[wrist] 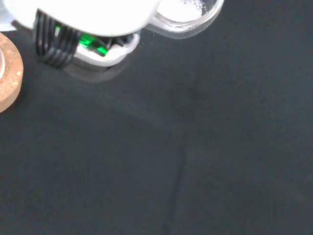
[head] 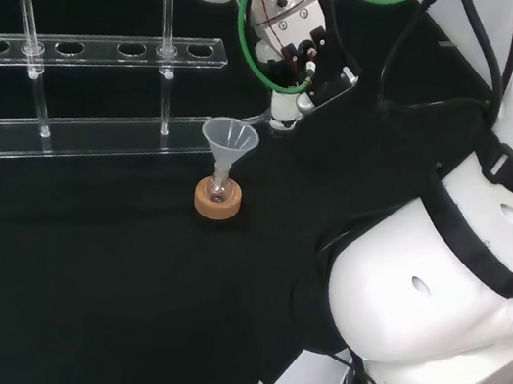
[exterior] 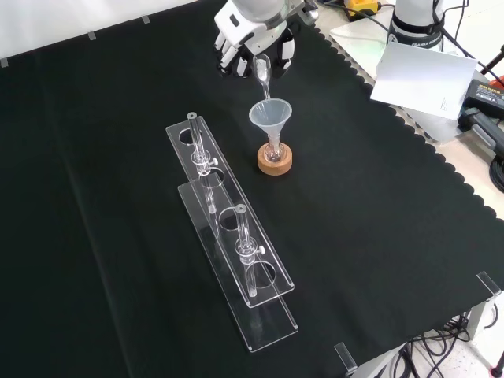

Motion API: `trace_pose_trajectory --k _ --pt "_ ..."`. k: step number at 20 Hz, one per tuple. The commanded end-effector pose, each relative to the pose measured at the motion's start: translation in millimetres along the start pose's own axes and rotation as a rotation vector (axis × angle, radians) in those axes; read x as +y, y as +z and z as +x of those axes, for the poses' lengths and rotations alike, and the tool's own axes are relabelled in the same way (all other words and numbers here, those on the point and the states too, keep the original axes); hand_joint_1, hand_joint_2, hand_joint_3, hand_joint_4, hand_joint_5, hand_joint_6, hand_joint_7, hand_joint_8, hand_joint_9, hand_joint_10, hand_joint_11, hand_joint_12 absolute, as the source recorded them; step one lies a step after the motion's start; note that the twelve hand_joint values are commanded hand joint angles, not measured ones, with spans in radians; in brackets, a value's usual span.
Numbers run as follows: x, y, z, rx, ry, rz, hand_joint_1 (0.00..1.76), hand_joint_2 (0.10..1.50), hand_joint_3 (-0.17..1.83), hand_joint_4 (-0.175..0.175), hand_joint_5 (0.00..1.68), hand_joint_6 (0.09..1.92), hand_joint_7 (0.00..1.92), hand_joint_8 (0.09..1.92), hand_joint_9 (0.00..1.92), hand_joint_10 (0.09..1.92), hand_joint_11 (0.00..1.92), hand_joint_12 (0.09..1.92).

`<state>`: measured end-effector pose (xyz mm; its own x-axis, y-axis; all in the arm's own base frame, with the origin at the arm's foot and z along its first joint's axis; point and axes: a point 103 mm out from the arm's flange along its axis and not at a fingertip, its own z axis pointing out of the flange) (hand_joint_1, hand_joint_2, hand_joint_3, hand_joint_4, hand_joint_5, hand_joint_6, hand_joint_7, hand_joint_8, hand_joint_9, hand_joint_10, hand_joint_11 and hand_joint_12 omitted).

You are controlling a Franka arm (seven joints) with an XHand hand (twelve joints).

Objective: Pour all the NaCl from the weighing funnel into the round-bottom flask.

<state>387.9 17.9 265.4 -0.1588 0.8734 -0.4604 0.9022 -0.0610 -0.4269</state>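
My hand [head: 290,29] [exterior: 250,35] hangs above the back of the cloth, its fingers curled round a clear weighing funnel [exterior: 264,72]. The weighing funnel tilts down, its spout over the mouth of a clear plastic funnel [head: 229,138] [exterior: 270,114]. That funnel stands in the neck of a small round-bottom flask [head: 221,186] [exterior: 273,146] on a cork ring [head: 218,202] [exterior: 275,163]. In the wrist view the weighing funnel's bowl [wrist: 188,14] holds some white powder, and the cork ring's edge [wrist: 7,73] shows beside a blurred white part of the hand [wrist: 93,14].
A clear acrylic rack [head: 91,58] [exterior: 228,236] with two clear upright posts stands left of the flask in the head view, nearer the camera in the front view. White paper [exterior: 425,75] lies past the cloth's scalloped edge.
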Motion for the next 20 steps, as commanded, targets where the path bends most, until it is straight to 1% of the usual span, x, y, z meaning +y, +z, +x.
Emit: trace_pose_trajectory --k 1,13,18,20 --pt "-0.6 -1.2 3.8 -0.047 0.006 0.002 1.12 0.57 0.85 0.175 1.23 0.85 0.51 0.71 0.87 0.43 0.71 1.11" --pt "-1.1 -3.1 5.5 -0.102 0.015 -0.003 1.12 0.57 0.85 0.175 1.23 0.85 0.51 0.71 0.87 0.42 0.71 1.11" --pt "-1.5 -5.2 11.0 -0.141 0.018 -0.013 1.12 0.57 0.85 0.175 1.23 0.85 0.51 0.71 0.87 0.42 0.71 1.11" --pt "-1.1 -3.5 11.5 -0.143 0.017 -0.018 1.12 0.57 0.85 0.175 1.23 0.86 0.51 0.71 0.87 0.42 0.71 1.11"
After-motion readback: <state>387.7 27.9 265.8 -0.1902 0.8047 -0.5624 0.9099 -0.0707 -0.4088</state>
